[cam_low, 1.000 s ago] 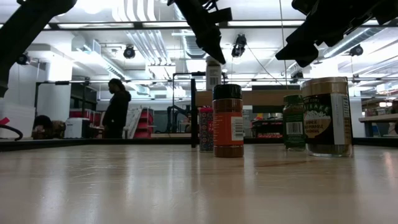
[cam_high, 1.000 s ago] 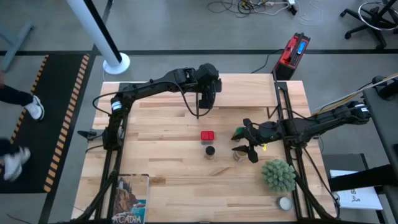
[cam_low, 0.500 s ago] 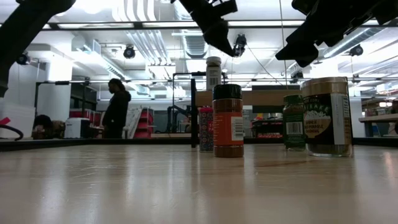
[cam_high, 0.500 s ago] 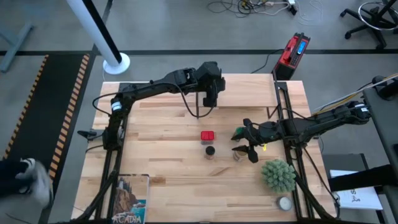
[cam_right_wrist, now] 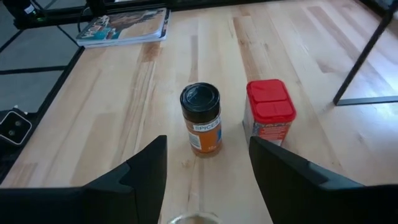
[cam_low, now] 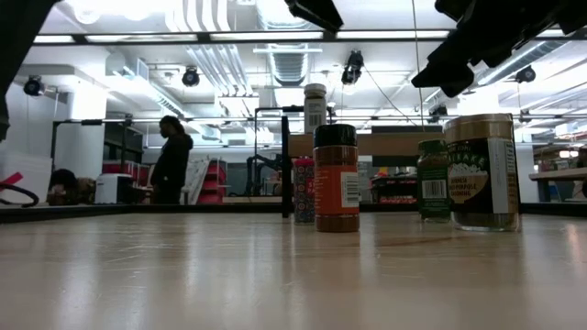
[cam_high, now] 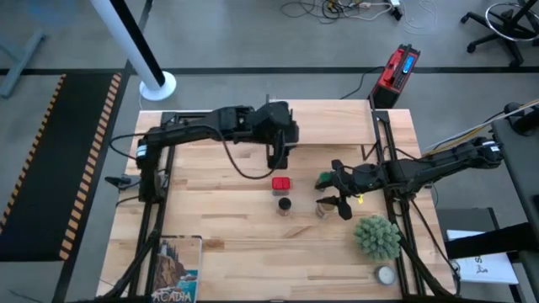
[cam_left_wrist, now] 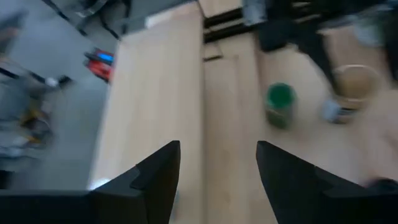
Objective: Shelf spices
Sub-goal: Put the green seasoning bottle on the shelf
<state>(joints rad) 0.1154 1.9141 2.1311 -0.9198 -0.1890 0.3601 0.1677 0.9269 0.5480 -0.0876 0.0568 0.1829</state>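
On the shelf [cam_low: 390,145] stands a white-lidded jar [cam_low: 315,105]. My left gripper [cam_high: 281,152] hangs open above the table in front of the shelf, high over that jar, holding nothing. The red tin [cam_high: 281,183], the black-lidded jar [cam_high: 285,204], the green-lidded jar [cam_high: 324,179] and a wide tan-lidded jar [cam_high: 322,209] stand upright on the tabletop. My right gripper [cam_high: 331,195] hovers open over the tan-lidded jar, beside the green one. Its wrist view faces the black-lidded jar [cam_right_wrist: 200,118] and the red tin [cam_right_wrist: 269,115].
A spiky green plant [cam_high: 376,236] and a flat white round tin [cam_high: 386,274] stand at the near right. A magazine [cam_high: 176,268] lies at the near left corner. The shelf's dark upright [cam_low: 285,165] rises behind the red tin. A person [cam_low: 172,158] stands in the room beyond.
My left gripper has risen away from the white-lidded jar, which stays upright on the shelf, and has drifted toward the table's near edge. My right gripper has held still.
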